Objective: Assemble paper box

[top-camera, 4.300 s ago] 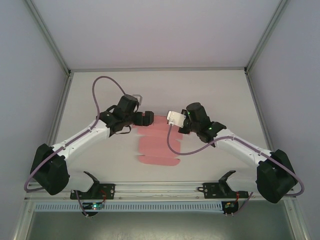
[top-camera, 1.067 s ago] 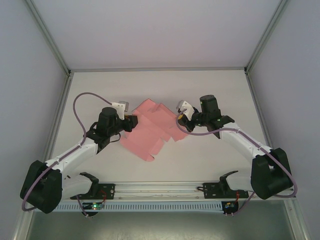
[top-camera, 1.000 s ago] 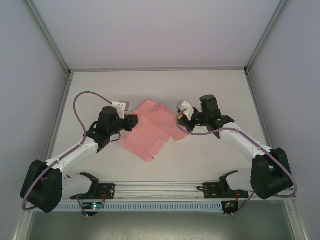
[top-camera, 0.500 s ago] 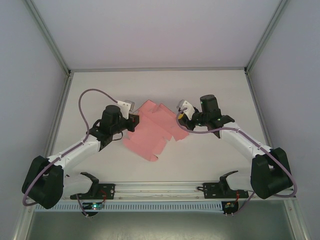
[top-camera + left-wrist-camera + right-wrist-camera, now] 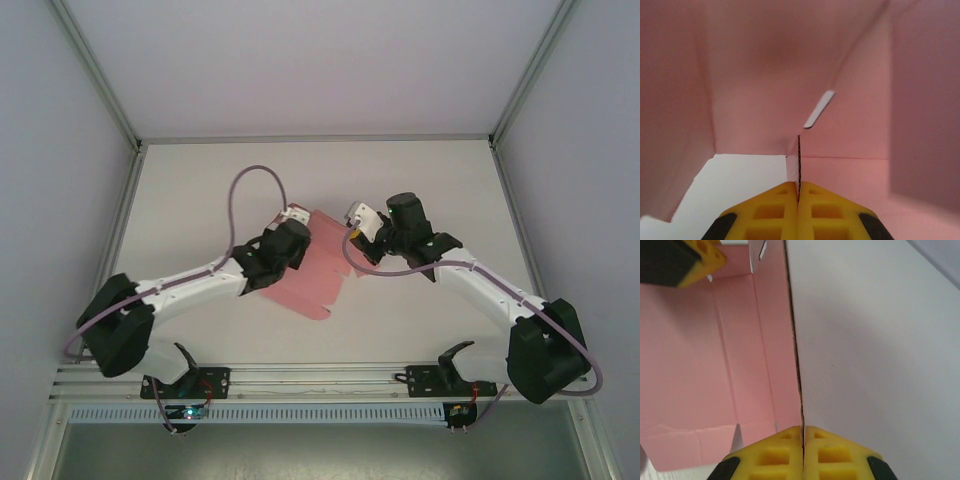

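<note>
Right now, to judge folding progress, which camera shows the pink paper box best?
Top external: the paper box shows nearly whole, outline and folds. Left wrist gives a blurred close-up of its panels and a slot; right wrist, one edge pinched in the right pincer.

Item, as we find it: one bench (image 5: 430, 180), with the paper box (image 5: 318, 282) lying near its middle. We place the left gripper (image 5: 302, 232) at the box's far left edge, a card edge nipped between its fingers. The right gripper (image 5: 350, 243) sits at the box's right edge, likewise pinching a card edge. The box lies between the two.
</note>
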